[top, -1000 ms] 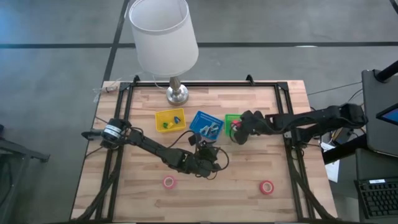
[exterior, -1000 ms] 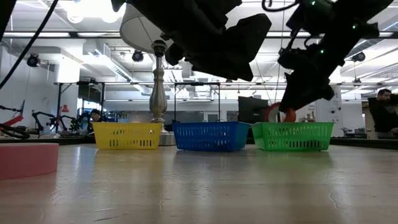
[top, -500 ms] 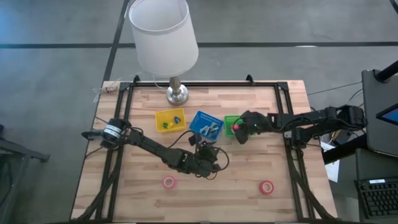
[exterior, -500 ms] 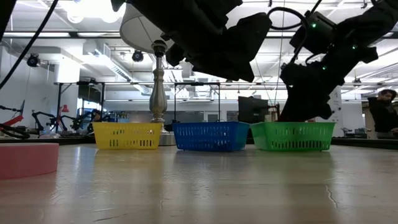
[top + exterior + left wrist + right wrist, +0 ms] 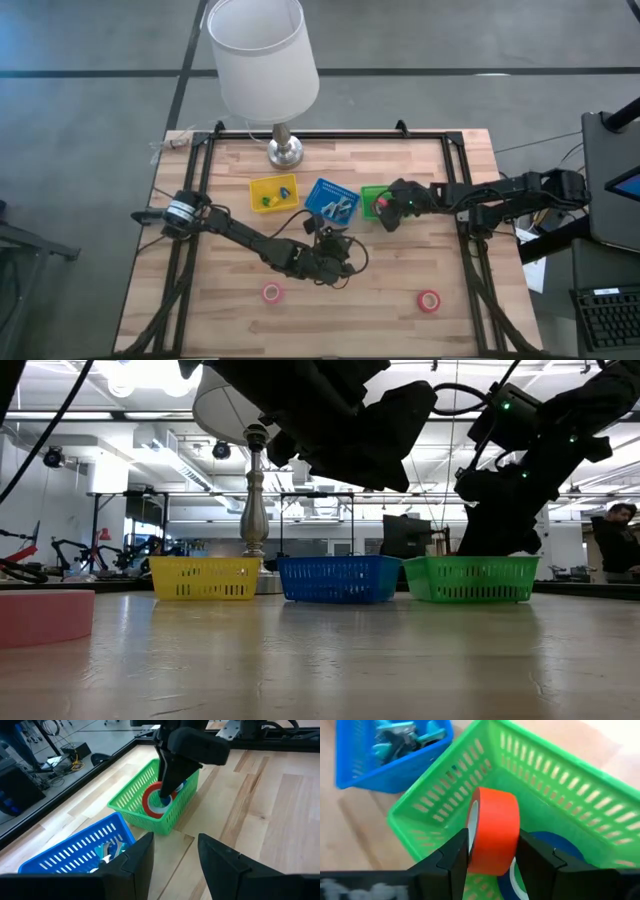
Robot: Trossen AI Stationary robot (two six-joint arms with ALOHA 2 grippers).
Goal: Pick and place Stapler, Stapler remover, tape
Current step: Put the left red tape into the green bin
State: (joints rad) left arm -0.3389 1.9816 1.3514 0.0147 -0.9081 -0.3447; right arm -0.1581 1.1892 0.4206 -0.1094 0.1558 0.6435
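Reaching in: right gripper (image 5: 492, 851) sits low inside the green tray (image 5: 560, 790), a red tape roll (image 5: 492, 830) upright between its spread fingers (image 5: 451, 857); whether they touch it cannot be told.
Why there: green tray looks like the tape bin; a blue tape roll (image 5: 555, 845) lies just beyond the red one.
Waiting: left gripper (image 5: 175, 851) hovers unclenched and empty, facing the green tray, blue tray (image 5: 75, 847) beside it.
Left to fetch: two red tape rolls (image 5: 271, 293) (image 5: 429, 300) lie well apart from both grippers.
Writing: none readable.
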